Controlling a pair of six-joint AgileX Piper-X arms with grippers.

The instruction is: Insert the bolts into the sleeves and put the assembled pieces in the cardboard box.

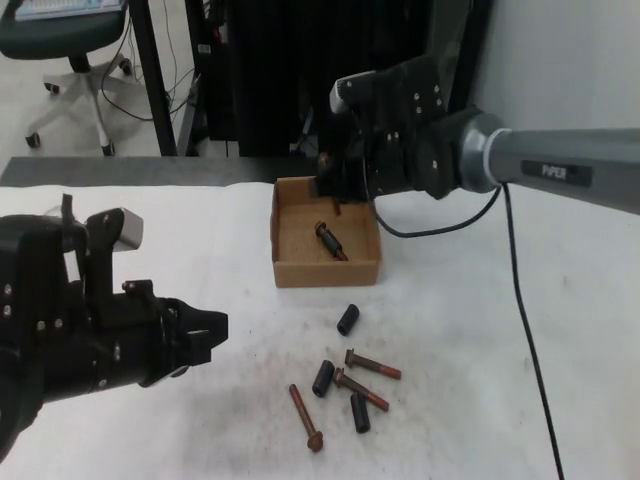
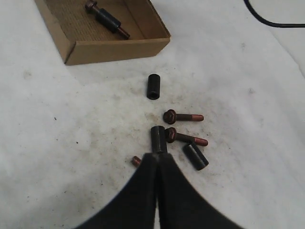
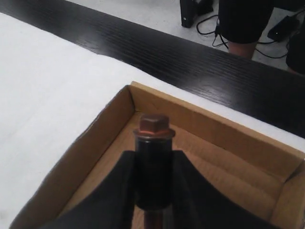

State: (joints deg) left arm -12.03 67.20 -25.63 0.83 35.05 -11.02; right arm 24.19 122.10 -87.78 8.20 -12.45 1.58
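My right gripper [image 3: 153,160] is shut on an assembled piece [image 3: 153,143], a rusty bolt seated in a black sleeve, held upright over the cardboard box [image 3: 200,119]. In the high view this gripper [image 1: 334,196] hangs at the box's [image 1: 325,272] far wall. One assembled piece [image 1: 330,241] lies inside the box. In front of the box lie three loose black sleeves [image 2: 153,86] [image 2: 157,138] [image 2: 196,156] and three rusty bolts [image 2: 184,117] [image 2: 186,138] [image 1: 305,417]. My left gripper [image 2: 157,156] is shut with nothing in it, its tips in the air well to the left of the loose parts.
White cloth covers the bench, stained with rust around the loose parts. A black cable [image 1: 520,300] trails from the right arm across the right side. A dark bench edge [image 3: 143,43] runs behind the box. An office chair [image 1: 70,50] stands beyond the bench.
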